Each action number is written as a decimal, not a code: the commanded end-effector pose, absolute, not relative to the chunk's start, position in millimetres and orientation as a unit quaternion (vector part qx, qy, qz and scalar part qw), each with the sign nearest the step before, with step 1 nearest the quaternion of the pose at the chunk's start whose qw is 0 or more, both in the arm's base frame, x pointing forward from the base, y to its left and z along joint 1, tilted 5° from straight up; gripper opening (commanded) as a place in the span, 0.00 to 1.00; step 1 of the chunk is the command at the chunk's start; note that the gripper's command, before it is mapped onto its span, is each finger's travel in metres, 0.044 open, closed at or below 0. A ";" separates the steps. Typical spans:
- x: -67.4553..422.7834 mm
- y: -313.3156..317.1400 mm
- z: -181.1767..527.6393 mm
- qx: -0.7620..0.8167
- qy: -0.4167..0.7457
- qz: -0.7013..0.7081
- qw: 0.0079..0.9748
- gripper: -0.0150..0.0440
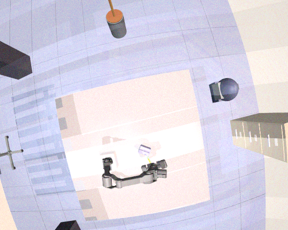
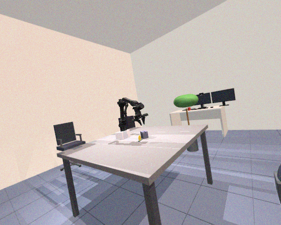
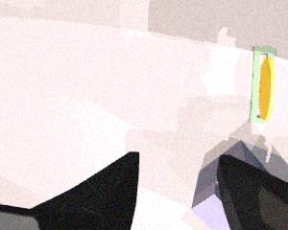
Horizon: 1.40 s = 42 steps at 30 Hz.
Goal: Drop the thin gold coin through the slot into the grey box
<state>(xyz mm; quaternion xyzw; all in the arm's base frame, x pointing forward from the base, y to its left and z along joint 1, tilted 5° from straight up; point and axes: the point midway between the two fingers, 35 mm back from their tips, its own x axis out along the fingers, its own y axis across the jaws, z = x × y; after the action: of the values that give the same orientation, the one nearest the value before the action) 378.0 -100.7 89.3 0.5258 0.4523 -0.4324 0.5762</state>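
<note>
The gold coin (image 1: 149,160) (image 2: 139,138) (image 3: 265,89) stands on edge in its narrow holder, which looks pale green in the wrist view (image 3: 254,86). The closed box (image 1: 144,150) (image 2: 144,134) (image 3: 208,179) stands on the table close to the coin. In the wrist view it is at the lower right, partly hidden by the right finger; its slot cannot be made out there. My gripper (image 2: 142,124) (image 3: 179,164) points down, partly open and empty, above the table. In the wrist view the coin is up and to the right of both fingertips.
A white block (image 2: 122,135) stands on the table (image 2: 126,154) near the arm's base, on the other side of the box from the table's far right edge. A chair (image 2: 65,134) and a bin (image 1: 117,27) stand on the floor away from the arm.
</note>
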 end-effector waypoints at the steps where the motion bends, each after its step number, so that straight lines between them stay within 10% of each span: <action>1: 339.8 -110.7 53.8 0.464 0.529 -0.473 0.530 0.53; 42: 325.9 -124.3 -36.6 0.452 0.543 -0.479 0.521 0.53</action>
<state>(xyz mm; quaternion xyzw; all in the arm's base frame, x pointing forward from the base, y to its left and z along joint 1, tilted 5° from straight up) 327.4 -124.3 -30.5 0.4549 0.5404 -0.4791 0.5210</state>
